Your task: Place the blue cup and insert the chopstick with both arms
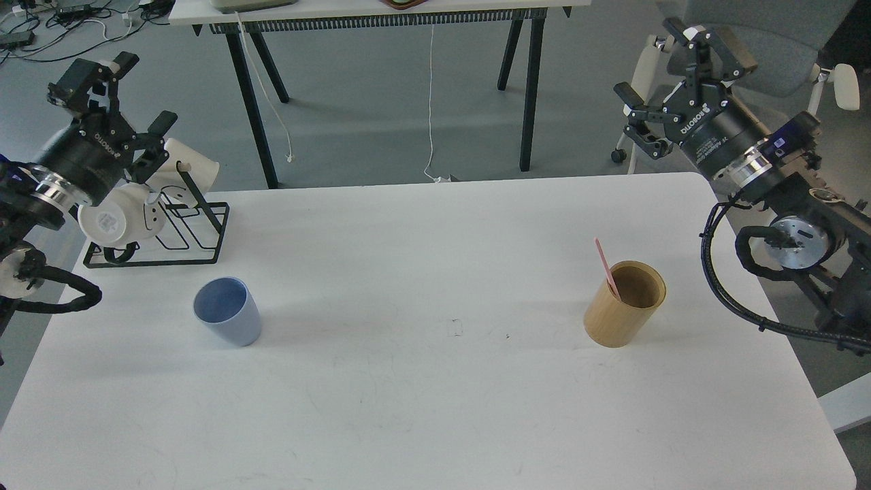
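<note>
Upright on the white table [435,408], the blue cup [228,311] stands left of centre, empty. Well apart to the right, I note the chopstick [605,267] leaning inside the tan cylinder [624,303]. Left gripper [129,95] and right gripper [670,75] both hover spread wide, holding nothing. White mugs [136,211] hang on a black rack [197,231] behind the cup.

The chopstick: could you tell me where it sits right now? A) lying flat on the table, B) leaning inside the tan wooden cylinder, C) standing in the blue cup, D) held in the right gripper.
B: the chopstick leans inside the tan wooden cylinder, its pink top poking above the rim, while the blue cup stands empty.
</note>
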